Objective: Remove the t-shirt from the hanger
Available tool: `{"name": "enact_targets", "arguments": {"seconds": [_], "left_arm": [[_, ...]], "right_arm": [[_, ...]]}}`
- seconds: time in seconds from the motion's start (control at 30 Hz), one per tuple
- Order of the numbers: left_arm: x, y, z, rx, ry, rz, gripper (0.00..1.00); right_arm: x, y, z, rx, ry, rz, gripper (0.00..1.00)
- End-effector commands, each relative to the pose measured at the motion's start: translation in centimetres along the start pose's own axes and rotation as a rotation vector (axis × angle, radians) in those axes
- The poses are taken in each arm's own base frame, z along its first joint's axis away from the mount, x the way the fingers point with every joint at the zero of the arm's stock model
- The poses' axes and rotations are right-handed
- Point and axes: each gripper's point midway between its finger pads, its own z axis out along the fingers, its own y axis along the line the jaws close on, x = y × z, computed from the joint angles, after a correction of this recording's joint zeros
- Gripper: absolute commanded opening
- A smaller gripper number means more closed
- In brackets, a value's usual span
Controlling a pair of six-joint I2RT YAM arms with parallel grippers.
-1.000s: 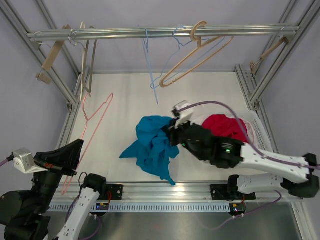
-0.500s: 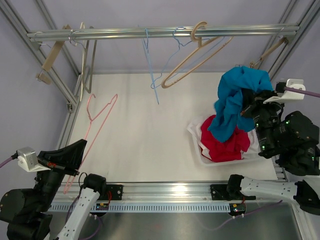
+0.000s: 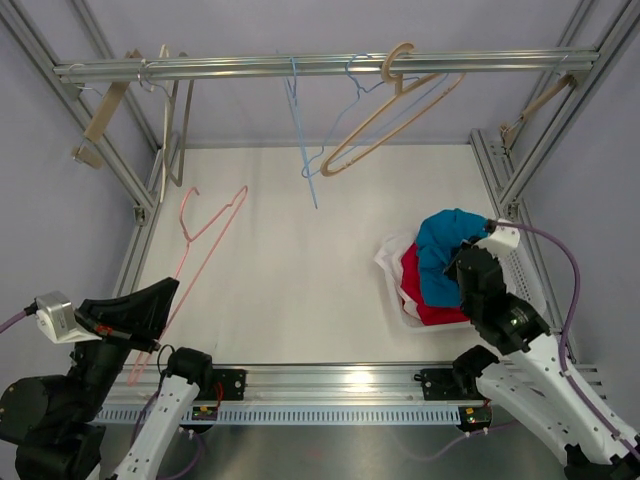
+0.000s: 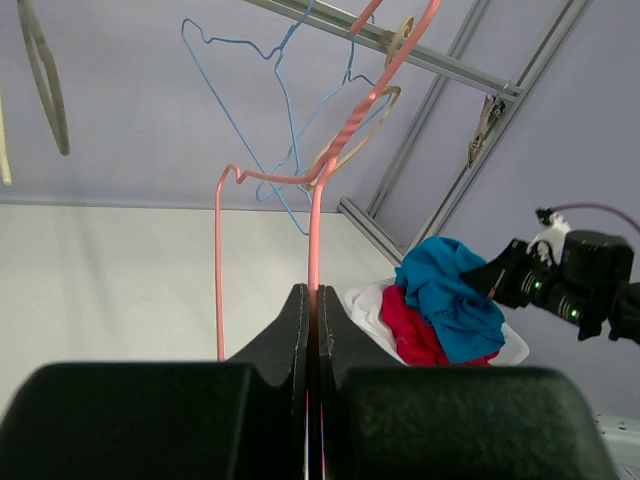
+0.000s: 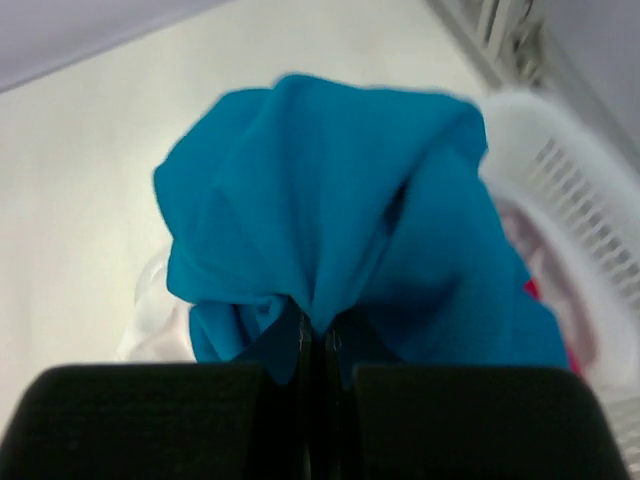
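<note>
The blue t-shirt (image 3: 443,258) lies bunched on top of red clothing in the white basket (image 3: 520,262) at the right. My right gripper (image 3: 462,268) is shut on a fold of the t-shirt (image 5: 330,230), just over the basket (image 5: 570,230). My left gripper (image 3: 150,300) at the near left is shut on the bare pink wire hanger (image 3: 205,240), holding it up at a slant. In the left wrist view the hanger (image 4: 314,215) rises from between the closed fingers (image 4: 292,330), and the t-shirt (image 4: 450,295) shows far right.
A metal rail (image 3: 320,66) crosses the back with a blue wire hanger (image 3: 300,140), a tan hanger (image 3: 385,120) and wooden hangers (image 3: 105,110) on it. Frame posts (image 3: 510,170) stand at both sides. Red clothing (image 3: 420,295) fills the basket.
My right gripper has carried the blue t-shirt from the table's middle, up to the right, then down into the basket. The pink hanger has shifted slightly right.
</note>
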Motion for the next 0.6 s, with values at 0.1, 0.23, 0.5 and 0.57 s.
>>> {"name": "enact_targets", "arguments": {"seconds": [0.1, 0.23, 0.5, 0.57], "left_arm": [[-1.0, -1.3, 2.5, 0.06, 0.014, -0.02, 0.0], [-1.7, -1.4, 3.8, 0.061, 0.023, -0.022, 0.0], [-1.6, 0.1, 8.9, -0.003, 0.077, -0.069, 0.0], [-1.6, 0.6, 10.4, -0.02, 0.086, -0.084, 0.0]], "right_arm": [[10.6, 0.3, 0.9, -0.035, 0.189, 0.41, 0.0], [11.0, -1.4, 0.4, 0.001, 0.155, 0.451, 0.0], [1.1, -0.4, -4.6, -0.18, 0.006, 0.444, 0.86], [-1.1, -0.9, -5.8, -0.186, -0.024, 0.456, 0.92]]}}
